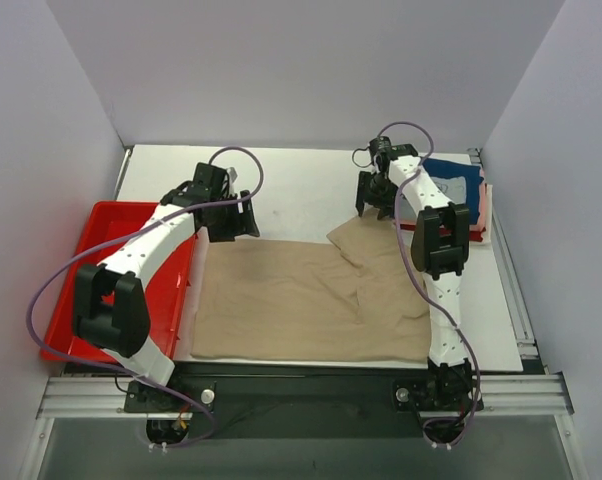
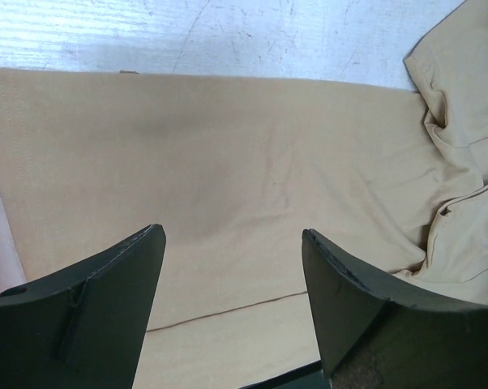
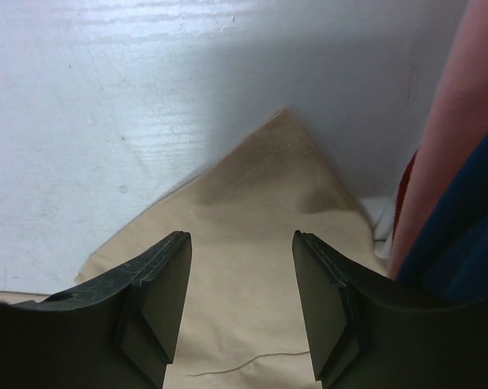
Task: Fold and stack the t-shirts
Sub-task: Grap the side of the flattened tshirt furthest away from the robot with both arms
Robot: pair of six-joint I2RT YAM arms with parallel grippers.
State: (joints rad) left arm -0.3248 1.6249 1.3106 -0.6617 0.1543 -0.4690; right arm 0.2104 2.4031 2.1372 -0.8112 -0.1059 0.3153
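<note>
1. Tan t-shirt (image 1: 301, 300) lies spread flat on the near middle of the table. One sleeve is angled toward the far right and there are wrinkles around the sleeve area.
2. The other shirts are stacked at the far right edge. The navy shirt (image 1: 453, 180) is on top and the pink shirt (image 1: 486, 215) shows at the side, just beside the tan sleeve tip.
3. White table (image 1: 301, 180), with some scuffs visible in the wrist views. Red tray (image 1: 106, 225) sits on the left, just beside the tan shirt.
4. Plain pale walls (image 1: 301, 70) enclose three sides.
5. Left arm reaches diagonally over the tray. Left gripper (image 1: 239, 230) is over the shirt's far-left edge, jaws spread wide, nothing pinched.
6. Right arm is stretched forward. Right gripper (image 1: 376, 207) points down over the sleeve corner, jaws apart with only cloth below. Cannot tell if it touches.
</note>
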